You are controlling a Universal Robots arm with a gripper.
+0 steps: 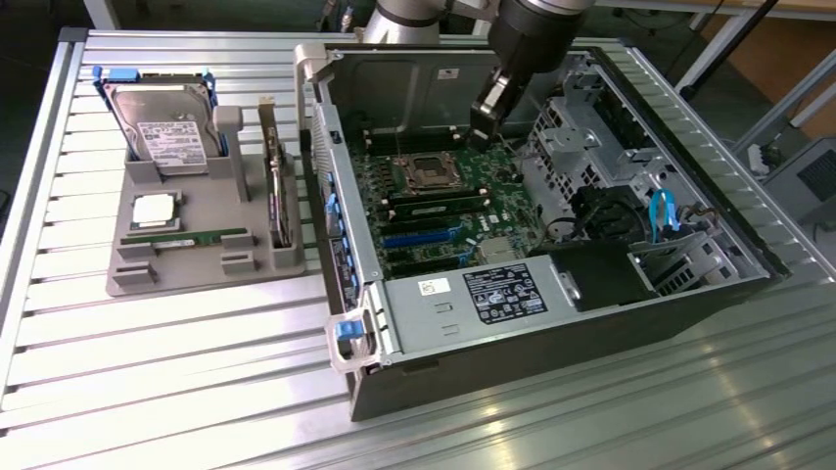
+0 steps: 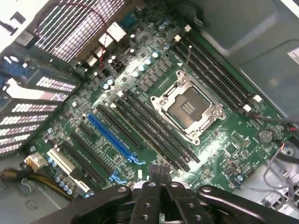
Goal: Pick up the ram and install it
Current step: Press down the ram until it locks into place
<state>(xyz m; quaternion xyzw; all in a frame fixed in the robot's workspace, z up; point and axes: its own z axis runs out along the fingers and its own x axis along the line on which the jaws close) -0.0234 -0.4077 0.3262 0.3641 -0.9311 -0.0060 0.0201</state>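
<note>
The fingers are held together above the motherboard; one ram lies in the tray.

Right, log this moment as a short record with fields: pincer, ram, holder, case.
pincer: shut, inside the open computer case, over the motherboard beside the empty processor socket
ram: one green stick lies in the grey holder; one stick sits in a slot on the motherboard
holder: grey tray on the exterior view's left, also carrying a hard drive and a silver processor chip
case: open, on the slatted table
</note>
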